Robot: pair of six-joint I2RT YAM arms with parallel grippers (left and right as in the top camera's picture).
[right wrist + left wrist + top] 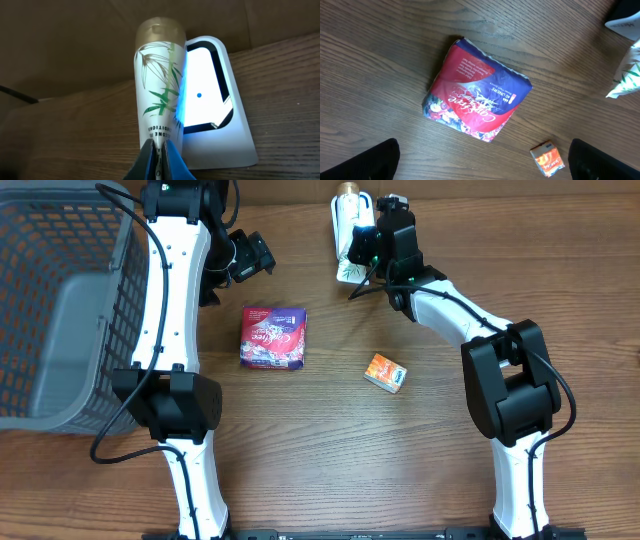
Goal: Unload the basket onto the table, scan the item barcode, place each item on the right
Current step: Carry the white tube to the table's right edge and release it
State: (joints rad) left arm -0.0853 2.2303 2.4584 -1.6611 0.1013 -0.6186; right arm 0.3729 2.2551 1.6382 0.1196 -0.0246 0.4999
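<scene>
The item, a white tube (157,85) printed with green bamboo leaves and capped in gold, lies across the left side of the white barcode scanner (235,142), whose window (205,90) glows bright with a blue dot. My right gripper (159,161) is shut at the tube's middle, blue pads on either side. From overhead, the tube (346,230) sits at the table's far edge with the right gripper (364,262) beside it. My left gripper (250,256) hovers open, its dark fingers (362,160) wide apart and holding nothing.
A red and blue soft packet (272,337) lies on the wooden table under the left wrist camera (475,95). A small orange box (385,372) sits to its right. A grey mesh basket (60,300) fills the left side.
</scene>
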